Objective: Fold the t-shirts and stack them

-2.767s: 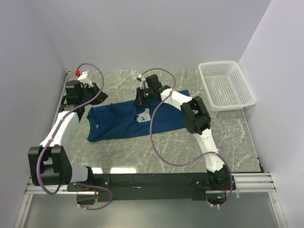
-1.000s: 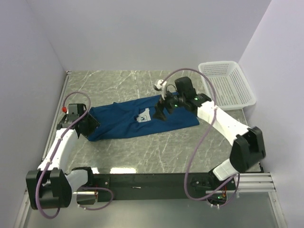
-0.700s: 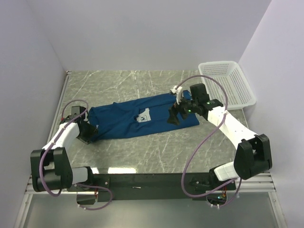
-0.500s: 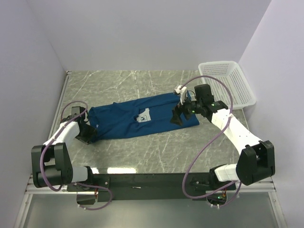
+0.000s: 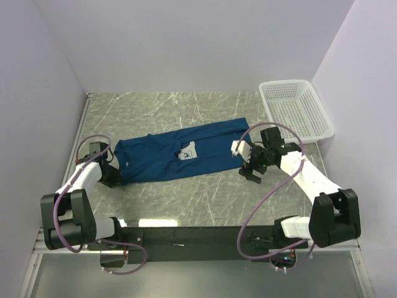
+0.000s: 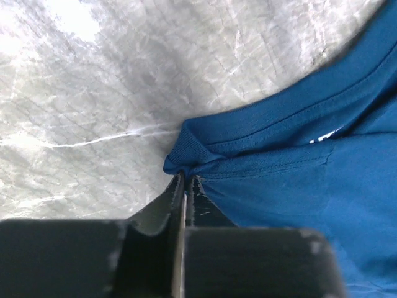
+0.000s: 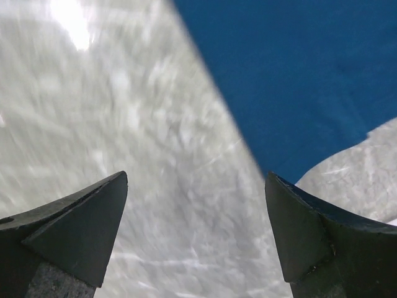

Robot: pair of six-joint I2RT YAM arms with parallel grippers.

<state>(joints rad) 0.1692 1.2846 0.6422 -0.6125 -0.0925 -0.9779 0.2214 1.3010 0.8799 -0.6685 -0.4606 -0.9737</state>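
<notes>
One dark blue t-shirt (image 5: 180,158) lies spread flat across the middle of the table, its white square print (image 5: 188,153) facing up. My left gripper (image 5: 112,176) sits at the shirt's near left corner. In the left wrist view its jaws (image 6: 186,179) are shut on a bunched bit of the t-shirt's (image 6: 291,161) hem. My right gripper (image 5: 250,169) hovers at the shirt's near right corner. In the right wrist view it (image 7: 195,208) is wide open over bare marble, with the t-shirt's (image 7: 298,74) edge just beyond its right fingertip (image 7: 319,239).
A white mesh basket (image 5: 295,112) stands at the back right, against the right wall. Pale walls close in the grey marble table (image 5: 186,198) on three sides. Both arms' purple cables loop above the table near the shirt's ends.
The left gripper has shut on the shirt's left corner. The right gripper has slid off the shirt toward me and to the right, opening wide. The shirt has shifted slightly.
</notes>
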